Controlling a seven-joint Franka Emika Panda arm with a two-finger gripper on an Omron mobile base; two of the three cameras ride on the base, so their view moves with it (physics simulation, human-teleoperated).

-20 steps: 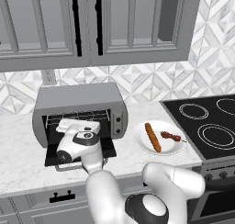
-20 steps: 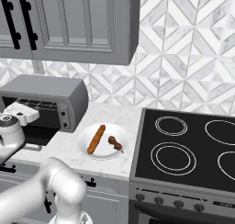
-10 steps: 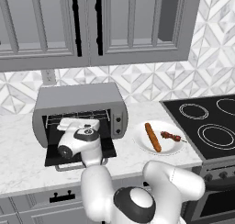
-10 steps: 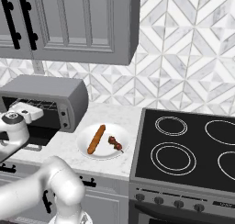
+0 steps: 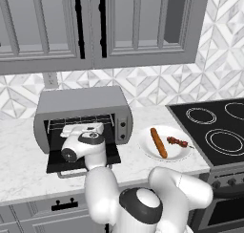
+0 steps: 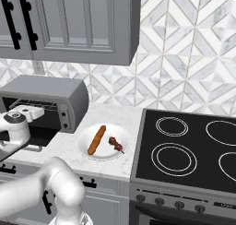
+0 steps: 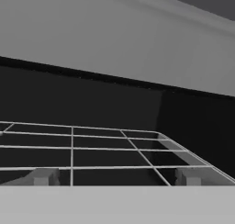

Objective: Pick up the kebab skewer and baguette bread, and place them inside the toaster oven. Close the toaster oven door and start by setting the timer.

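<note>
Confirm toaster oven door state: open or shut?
Open. The toaster oven door lies dropped flat in front, wire rack exposed.

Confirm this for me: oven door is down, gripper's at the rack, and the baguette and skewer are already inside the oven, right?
Not quite. The baguette and skewer lie on the white plate beside the toaster oven, as the left base view shows. The door is down, the gripper at the rack.

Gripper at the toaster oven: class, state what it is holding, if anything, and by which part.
Nothing. The gripper is open at the toaster oven mouth, above the wire rack. The baguette bread and kebab skewer lie on the plate.
</note>
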